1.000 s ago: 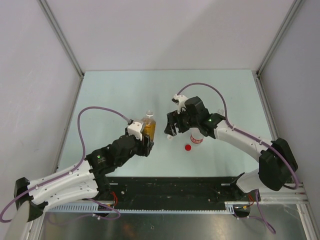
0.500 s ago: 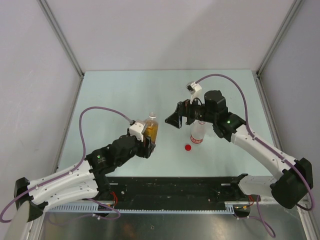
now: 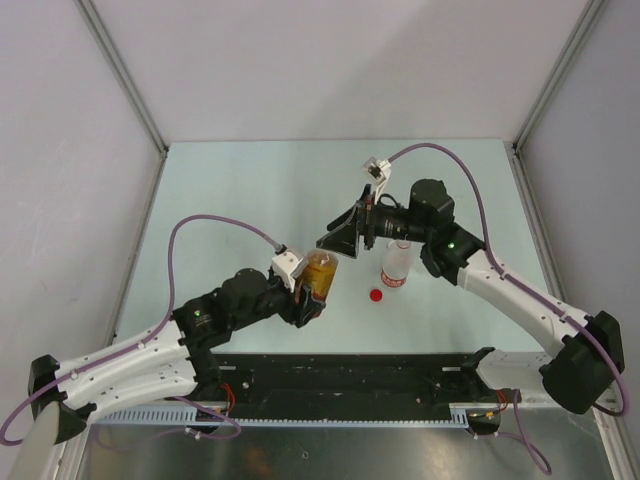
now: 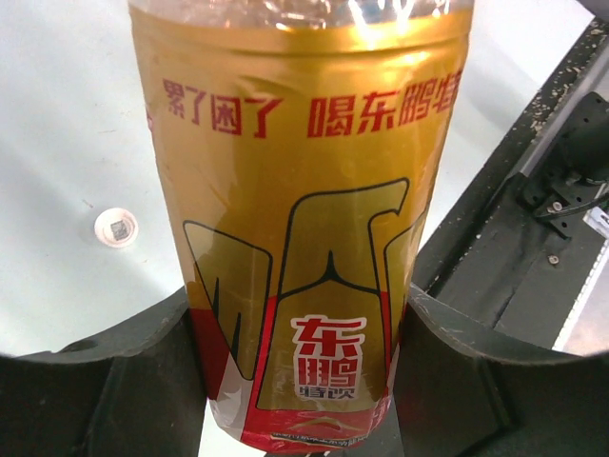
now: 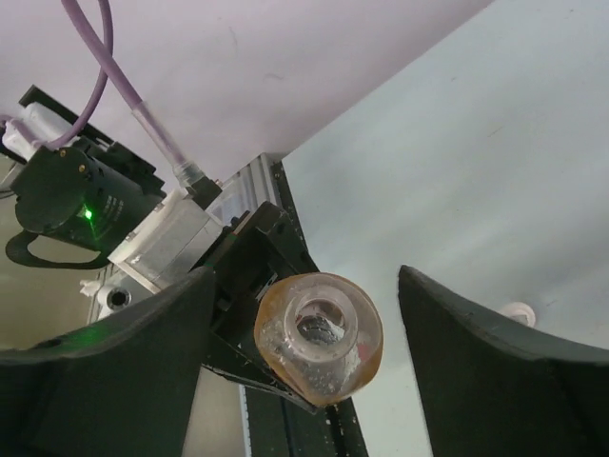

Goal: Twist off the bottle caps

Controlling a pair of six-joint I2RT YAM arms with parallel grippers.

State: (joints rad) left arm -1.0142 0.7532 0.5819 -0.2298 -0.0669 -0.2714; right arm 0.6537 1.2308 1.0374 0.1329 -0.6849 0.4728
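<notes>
My left gripper [image 3: 312, 290] is shut on the amber bottle [image 3: 321, 272] with a gold-and-red label [image 4: 295, 238] and holds it above the table, tilted toward my right gripper. Its pale cap [image 5: 320, 330] faces the right wrist camera. My right gripper [image 3: 337, 238] is open, and its fingers [image 5: 143, 362] stand wide on either side of the cap without touching it. The red-and-white-labelled bottle [image 3: 395, 267] stands on the table under the right arm. A red cap [image 3: 376, 295] lies loose in front of it. A white cap [image 4: 116, 227] lies on the table. The clear plain bottle is out of view.
The pale green table [image 3: 250, 190] is enclosed by white walls with metal corner posts [image 3: 125, 80]. A black rail [image 3: 340, 375] and both arm bases run along the near edge. The white cap also shows in the right wrist view [image 5: 519, 310].
My left gripper has carried the amber bottle to the right and tilted it toward the right gripper. My right gripper has swung left, away from the labelled bottle, and now faces the amber bottle's cap.
</notes>
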